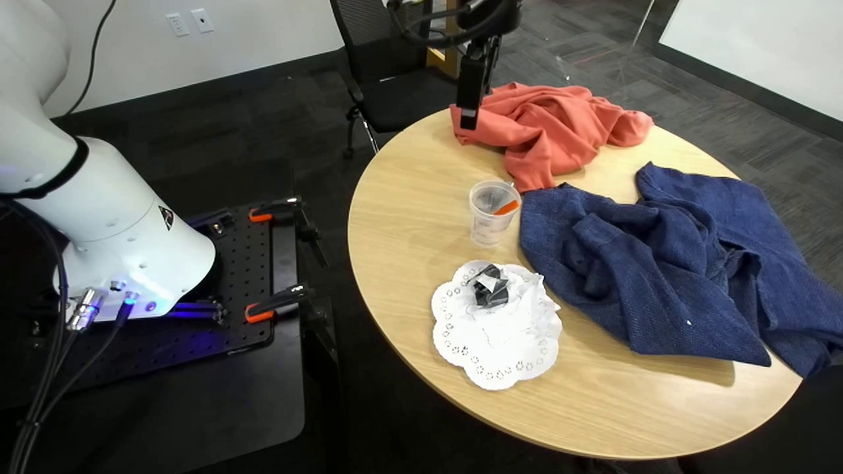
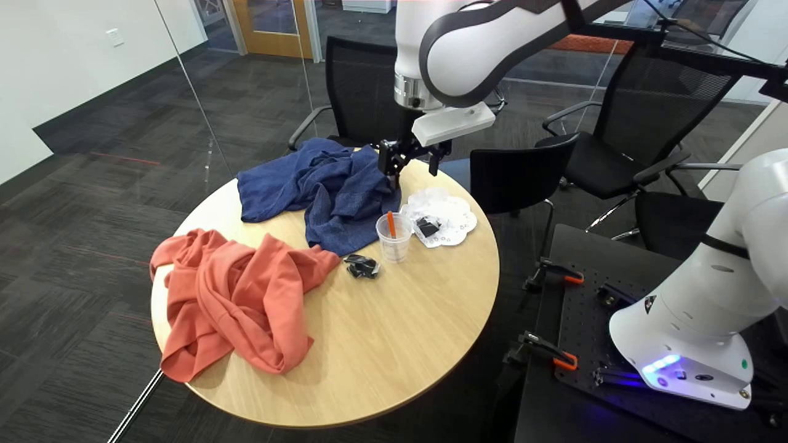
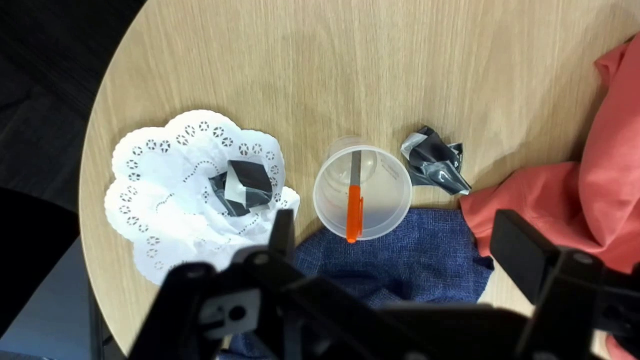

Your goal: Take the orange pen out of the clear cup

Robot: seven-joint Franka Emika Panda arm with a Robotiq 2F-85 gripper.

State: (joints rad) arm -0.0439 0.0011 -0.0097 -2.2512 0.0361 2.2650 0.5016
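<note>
Slim orange and grey pen (image 3: 354, 197): inside the round clear plastic cup (image 3: 387, 195).

Which way the pen points: the orange end is up and pokes a little past the rim; the grey end goes down into the cup.

Pen's long line: slanted, with the orange end leaning at the rim on the side by the bunched-up dark blue cloth (image 3: 385, 240). In the wrist view it runs nearly straight from top to bottom, orange end lowest.

Cup: standing upright on the round pale wooden counter (image 3: 320, 75), between the wavy-edged white paper doily (image 3: 150, 200) and a shiny black crumpled scrap (image 3: 432, 160).

Blue cloth: just beside the cup; from high above I can't be sure if they touch.

Doily: near the counter's edge, with another crumpled scrap (image 3: 250, 182), black and pale, lying on it.

Heaped coral-red cloth (image 3: 610, 165): on the counter, just beside the black scrap by the cup.

Jaws: spread wide, up in the air, higher than the cup and well apart from it and the pen. In the wrist view the blue cloth shows between them.
</note>
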